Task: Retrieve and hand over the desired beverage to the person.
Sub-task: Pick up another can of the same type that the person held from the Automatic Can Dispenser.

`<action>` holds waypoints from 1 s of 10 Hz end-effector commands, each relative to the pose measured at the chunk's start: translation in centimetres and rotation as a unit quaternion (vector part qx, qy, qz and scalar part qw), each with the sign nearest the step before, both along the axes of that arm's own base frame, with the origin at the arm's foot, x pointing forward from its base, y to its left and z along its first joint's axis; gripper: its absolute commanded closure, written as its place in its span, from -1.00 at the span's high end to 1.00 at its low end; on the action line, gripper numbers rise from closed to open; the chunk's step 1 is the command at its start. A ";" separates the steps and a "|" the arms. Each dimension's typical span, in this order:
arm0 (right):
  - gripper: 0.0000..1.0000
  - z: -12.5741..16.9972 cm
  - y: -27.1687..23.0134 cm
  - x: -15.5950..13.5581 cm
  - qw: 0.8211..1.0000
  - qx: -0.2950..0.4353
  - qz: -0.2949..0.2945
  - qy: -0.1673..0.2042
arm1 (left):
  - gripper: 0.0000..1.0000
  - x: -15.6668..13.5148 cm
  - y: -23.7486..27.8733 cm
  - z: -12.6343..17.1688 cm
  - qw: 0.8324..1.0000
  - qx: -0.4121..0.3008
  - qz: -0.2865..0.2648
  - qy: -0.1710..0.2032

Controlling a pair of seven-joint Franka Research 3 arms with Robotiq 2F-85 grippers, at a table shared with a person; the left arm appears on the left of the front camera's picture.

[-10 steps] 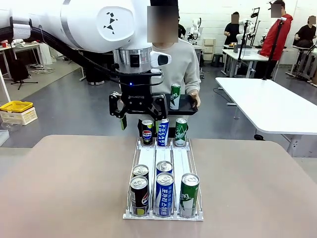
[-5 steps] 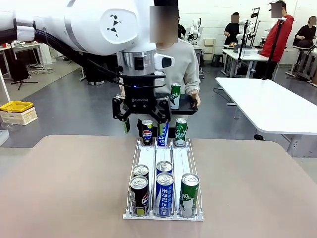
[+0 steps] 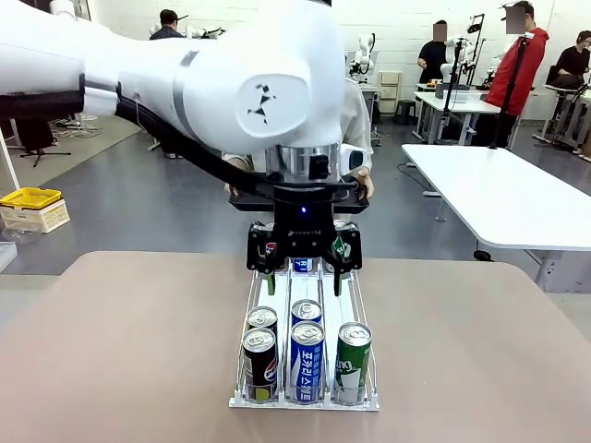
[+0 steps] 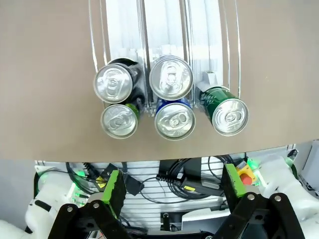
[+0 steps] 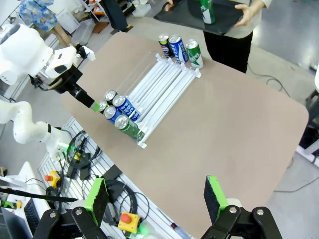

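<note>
A white three-lane rack (image 3: 343, 297) lies along the middle of the brown table (image 3: 120, 351). At its near end stand two black cola cans (image 3: 259, 365), two blue cans (image 3: 307, 359) and a green can (image 3: 352, 362). More cans at the far end (image 5: 177, 47) are mostly hidden behind my left gripper (image 3: 303, 268). That gripper hangs open over the rack, and its wrist view looks straight down on the near cans' tops (image 4: 171, 77). My right gripper (image 5: 155, 194) is open and empty, high above the table's edge. The person (image 3: 356, 115) stands behind, holding a black tray (image 5: 184, 17) with a green can (image 5: 207, 10).
A long white table (image 3: 499, 194) stands at the right, beyond the brown one. A yellow box (image 3: 30, 197) sits on the floor at the far left. Other people stand at tables in the background. Cables and a red stop button (image 5: 124, 219) lie below the table's near edge.
My left arm has swung right and down, from in front of the far cans to over the rack's lanes, now hiding most of the person and the tray. Both grippers stay open.
</note>
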State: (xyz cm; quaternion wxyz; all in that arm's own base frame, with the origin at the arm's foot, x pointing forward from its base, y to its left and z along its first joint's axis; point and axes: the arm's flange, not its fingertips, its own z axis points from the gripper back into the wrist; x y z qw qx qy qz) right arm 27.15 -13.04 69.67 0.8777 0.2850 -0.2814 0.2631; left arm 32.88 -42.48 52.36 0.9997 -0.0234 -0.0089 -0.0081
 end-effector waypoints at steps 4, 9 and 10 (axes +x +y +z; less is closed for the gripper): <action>1.00 0.0 0.0 0.1 1.000 0.011 0.010 -0.005 | 1.00 0.4 0.0 -4.1 1.000 -0.001 0.016 0.000; 1.00 0.0 0.0 0.1 1.000 0.011 0.010 -0.005 | 1.00 0.5 -0.7 -6.3 1.000 0.015 -0.006 0.013; 1.00 0.0 0.0 0.1 1.000 0.011 0.010 -0.005 | 1.00 0.4 -0.7 -6.7 1.000 0.013 -0.017 0.009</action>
